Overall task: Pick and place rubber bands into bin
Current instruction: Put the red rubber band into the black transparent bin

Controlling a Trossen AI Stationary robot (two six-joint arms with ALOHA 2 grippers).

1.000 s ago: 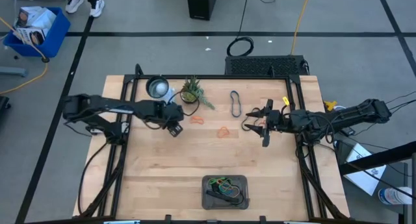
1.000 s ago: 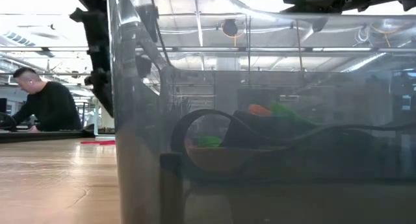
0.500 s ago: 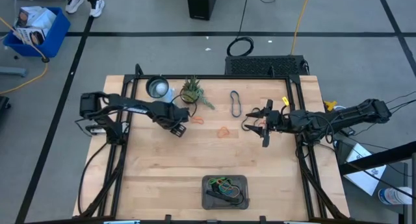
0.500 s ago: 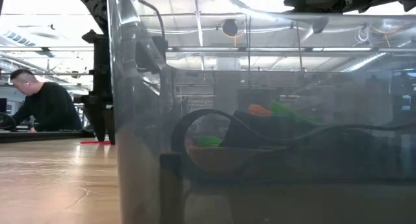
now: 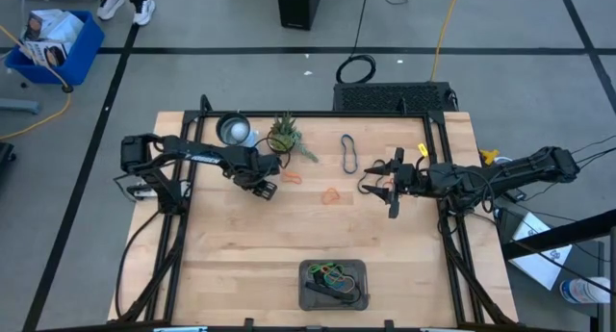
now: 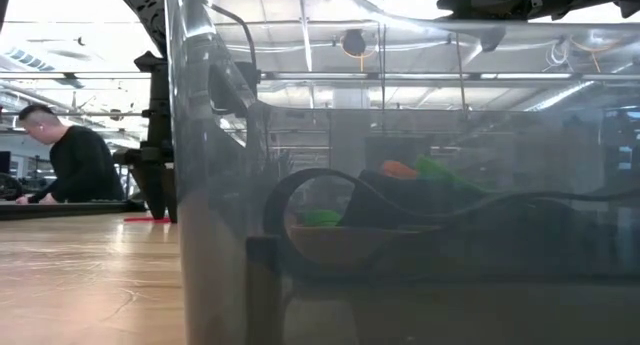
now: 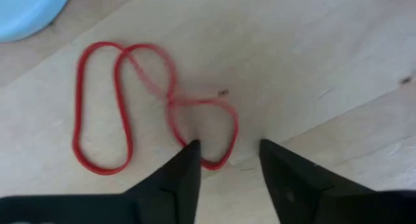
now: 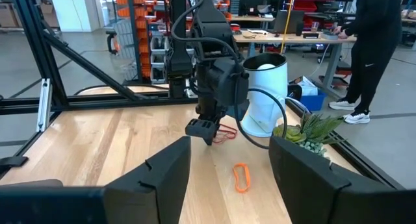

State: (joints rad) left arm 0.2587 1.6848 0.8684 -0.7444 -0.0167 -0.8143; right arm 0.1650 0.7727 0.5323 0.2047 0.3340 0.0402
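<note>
Closing on the red rubber band (image 7: pixel 153 100) should go well if we lower the left gripper (image 7: pixel 229 165), fingers spread, straddling the loop's nearest curl; the right gripper (image 5: pixel 393 181) waits released, far off. From overhead the band's shape blurs, and the bin (image 5: pixel 333 283) sits well in front

In your low view the bin (image 6: pixel 400 245) wall fills the frame; rubber bands (image 6: pixel 400 169) inside are blurred shapes, count undeterminable.

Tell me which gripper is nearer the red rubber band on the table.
Left. The left gripper is right over the red rubber band, jaws open; the right gripper waits across the table.
</note>
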